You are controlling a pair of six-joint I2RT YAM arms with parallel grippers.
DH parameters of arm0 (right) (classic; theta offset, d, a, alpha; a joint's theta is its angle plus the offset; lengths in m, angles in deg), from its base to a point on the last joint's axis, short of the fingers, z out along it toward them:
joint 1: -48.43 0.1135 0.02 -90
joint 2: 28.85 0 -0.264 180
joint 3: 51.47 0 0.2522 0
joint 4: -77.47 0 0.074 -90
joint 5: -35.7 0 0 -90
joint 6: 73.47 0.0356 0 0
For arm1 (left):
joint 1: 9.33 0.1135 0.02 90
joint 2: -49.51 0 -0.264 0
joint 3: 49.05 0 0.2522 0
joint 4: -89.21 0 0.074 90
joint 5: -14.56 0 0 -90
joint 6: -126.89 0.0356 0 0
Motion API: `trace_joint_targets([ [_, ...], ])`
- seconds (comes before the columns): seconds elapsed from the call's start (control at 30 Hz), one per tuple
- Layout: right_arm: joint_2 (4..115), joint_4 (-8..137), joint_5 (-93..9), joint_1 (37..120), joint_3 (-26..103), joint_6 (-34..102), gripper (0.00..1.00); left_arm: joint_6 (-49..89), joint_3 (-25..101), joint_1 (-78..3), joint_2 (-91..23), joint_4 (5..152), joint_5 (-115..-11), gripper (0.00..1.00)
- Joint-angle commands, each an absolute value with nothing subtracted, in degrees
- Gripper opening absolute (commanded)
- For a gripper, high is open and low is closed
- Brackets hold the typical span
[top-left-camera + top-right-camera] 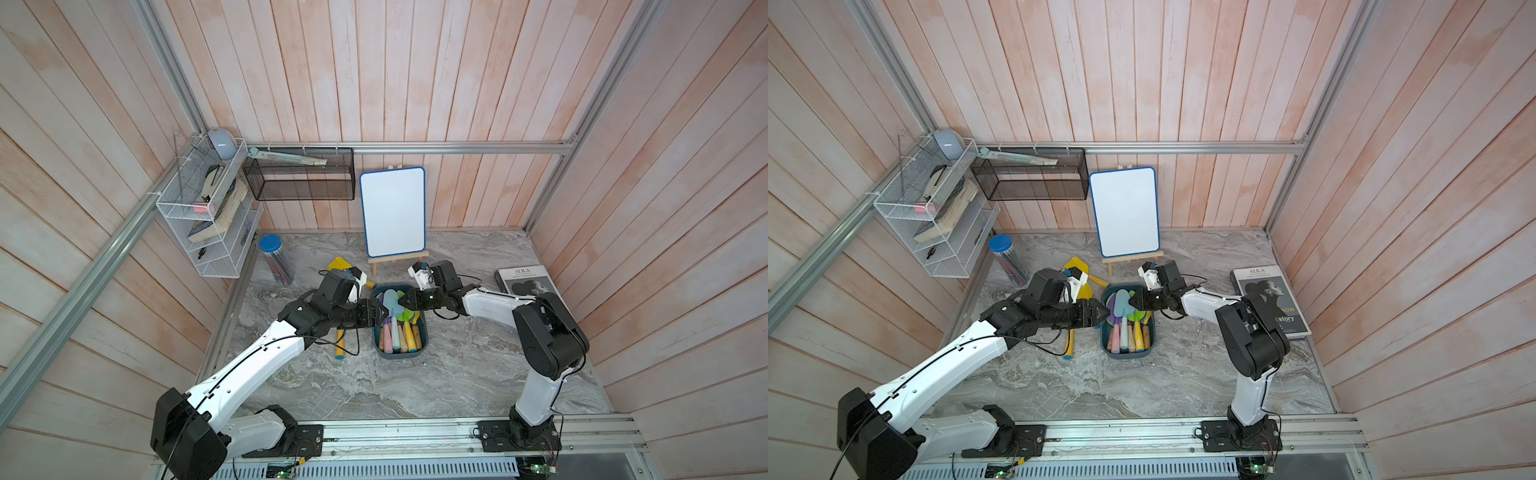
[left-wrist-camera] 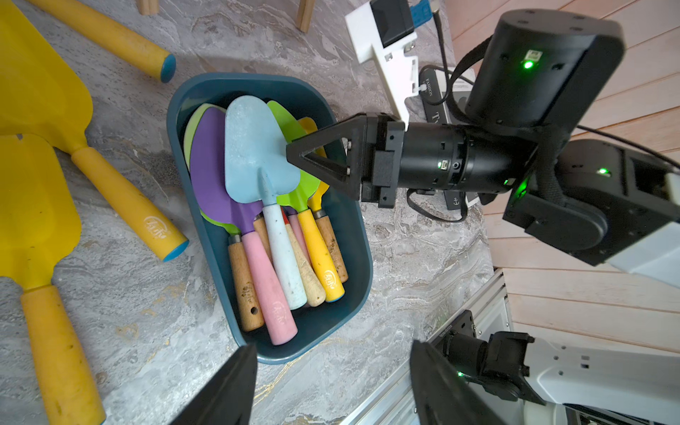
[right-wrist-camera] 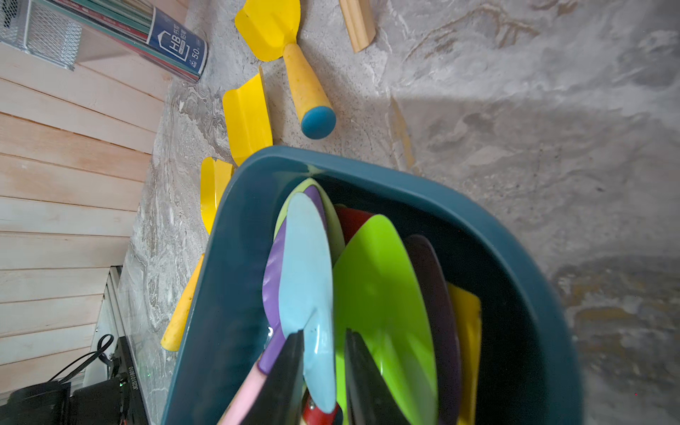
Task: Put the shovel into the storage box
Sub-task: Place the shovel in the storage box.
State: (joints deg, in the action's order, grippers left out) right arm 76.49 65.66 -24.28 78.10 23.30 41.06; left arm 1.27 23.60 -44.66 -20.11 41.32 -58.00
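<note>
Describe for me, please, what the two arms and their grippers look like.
Both the left arm and right arm have glossy white link shells joined by bulky black joint housings. Thin black cable loops along them, and small green lights glow on the right arm's housings. The left gripper and right gripper have black, open-framed triangular fingers; each wrist bears a white camera mount.

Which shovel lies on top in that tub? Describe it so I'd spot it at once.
Find the blue-edged whiteboard at the back wall; in front of it sits the storage box, a dark teal tub. The top shovel has a pale blue blade and whitish handle, while those under it are purple, green and yellow.
</note>
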Motion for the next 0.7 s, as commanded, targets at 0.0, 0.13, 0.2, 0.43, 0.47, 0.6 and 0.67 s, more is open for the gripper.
trace_joint_targets([
  [0.0,76.73,60.21,-28.53,78.6,24.63,39.3,0.27,0.86,22.72,-44.84,-19.82,39.72,-59.67,0.71],
  [0.13,76.45,57.13,-31.48,79.4,26.63,38.39,0.28,-0.47,22.61,-44.84,-20.18,36.21,-62.56,0.71],
  [0.2,76.19,55.33,-33.19,79.88,27.77,37.86,0.28,-1.99,22.72,-44.84,-20.73,32.86,-65.86,0.71],
  [0.43,73.47,51.5,-37.01,81.19,29.79,37.23,0.29,-7.93,21.12,-44.68,-23.45,23.88,-76.39,0.71],
  [0.47,72.65,51.04,-37.54,81.32,29.78,37.27,0.29,-8.64,20.42,-44.49,-23.98,23.53,-77.18,0.71],
  [0.6,68.45,49.56,-39.07,81.82,29.32,37.22,0.29,-9.31,17.6,-43.14,-26.09,24.22,-77.68,0.71],
  [0.67,66.19,49.06,-39.56,81.91,28.6,37.19,0.29,-8.79,15.74,-42.1,-27.26,25.72,-76.92,0.71],
])
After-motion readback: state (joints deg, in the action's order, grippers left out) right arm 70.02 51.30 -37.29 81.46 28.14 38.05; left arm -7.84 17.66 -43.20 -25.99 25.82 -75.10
